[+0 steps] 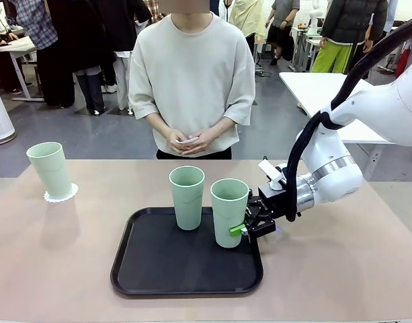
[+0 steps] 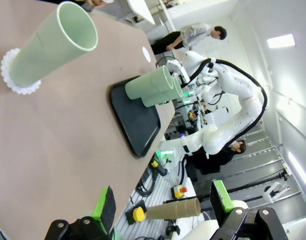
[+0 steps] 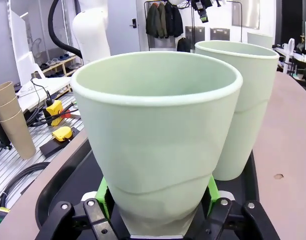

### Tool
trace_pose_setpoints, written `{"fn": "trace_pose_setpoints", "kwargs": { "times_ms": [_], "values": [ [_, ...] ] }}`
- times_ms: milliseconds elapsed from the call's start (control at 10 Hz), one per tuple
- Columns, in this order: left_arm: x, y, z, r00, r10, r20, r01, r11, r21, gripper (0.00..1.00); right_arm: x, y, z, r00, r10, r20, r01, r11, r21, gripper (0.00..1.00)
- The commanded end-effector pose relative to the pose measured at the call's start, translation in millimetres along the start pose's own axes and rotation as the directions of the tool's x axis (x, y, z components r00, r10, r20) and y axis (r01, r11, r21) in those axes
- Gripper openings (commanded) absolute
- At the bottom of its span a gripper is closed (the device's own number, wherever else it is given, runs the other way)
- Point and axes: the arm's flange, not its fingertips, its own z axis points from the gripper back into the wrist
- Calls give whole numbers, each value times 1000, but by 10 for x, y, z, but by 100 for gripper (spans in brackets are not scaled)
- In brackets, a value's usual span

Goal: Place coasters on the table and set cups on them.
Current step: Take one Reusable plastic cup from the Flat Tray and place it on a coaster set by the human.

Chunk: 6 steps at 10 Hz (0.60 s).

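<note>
Front view, centre right: I am clamping the right gripper (image 1: 243, 229) around the cup (image 1: 229, 202) on the tray (image 1: 152, 269), pickup step underway, next calling for a straight lift.

Front view: you look across the tabletop (image 1: 58, 269) from the robot's side, whole scene in frame
Left wrist view: rolled sideways, well back from the black tray (image 2: 138, 125)
Right wrist view: pressed close to one cup (image 3: 157, 150)
Shared: the black tray, that cup standing on it
</note>
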Motion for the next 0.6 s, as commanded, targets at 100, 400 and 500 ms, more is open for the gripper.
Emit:
{"fn": "trace_pose_setpoints", "kwargs": {
  "times_ms": [100, 400, 500],
  "values": [
    [12, -24, 27, 1000, 14, 3, -14, 1000, 6, 100, 3, -26, 30, 999, 32, 12, -32, 999, 12, 0],
    [12, -24, 27, 1000, 14, 3, -14, 1000, 6, 100, 686, 336, 450, 999, 9, 48, -3, 992, -125, 0],
    [12, -24, 27, 1000, 14, 3, -14, 1000, 6, 100, 990, 527, 595, 998, 44, 39, -37, 985, -167, 0]
  ]
}}
